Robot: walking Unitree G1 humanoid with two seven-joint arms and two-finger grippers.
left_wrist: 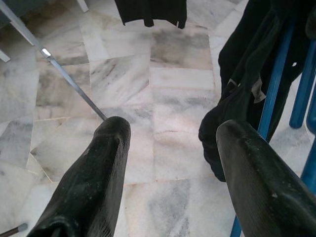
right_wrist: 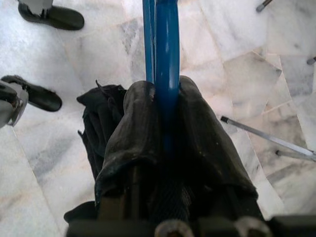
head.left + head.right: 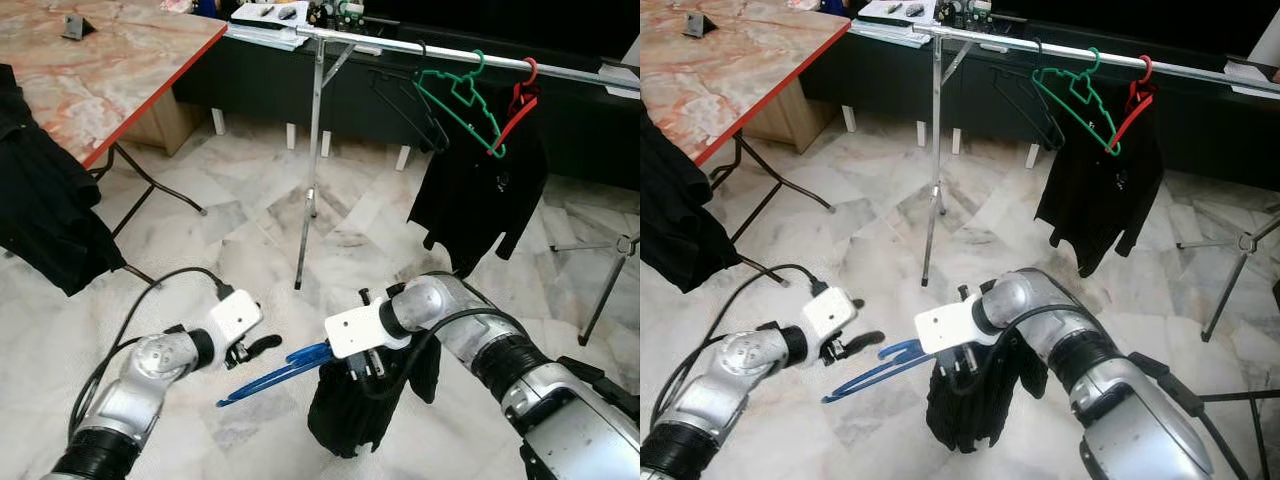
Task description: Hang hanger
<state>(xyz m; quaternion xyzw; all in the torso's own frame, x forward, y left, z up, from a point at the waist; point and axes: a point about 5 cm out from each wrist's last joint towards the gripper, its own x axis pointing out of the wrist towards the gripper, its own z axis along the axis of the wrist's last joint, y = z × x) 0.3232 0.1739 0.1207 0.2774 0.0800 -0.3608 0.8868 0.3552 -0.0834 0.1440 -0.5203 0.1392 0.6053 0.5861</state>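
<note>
Risk of snagging: right gripper, clamped on the blue hanger with a black garment bunched low near the floor, is well below the rail; left gripper, fingers apart, holds nothing.

The blue hanger is a thin plastic one, lying nearly level low over the marble floor, its long end reaching toward the robot's left. A black garment hangs bunched from it in a dark crumpled mass (which kind of garment is hard to tell from these folds). The clothes rail stands well apart beyond it, a horizontal metal bar on slim legs, already carrying a black, a green and a red hanger.
</note>
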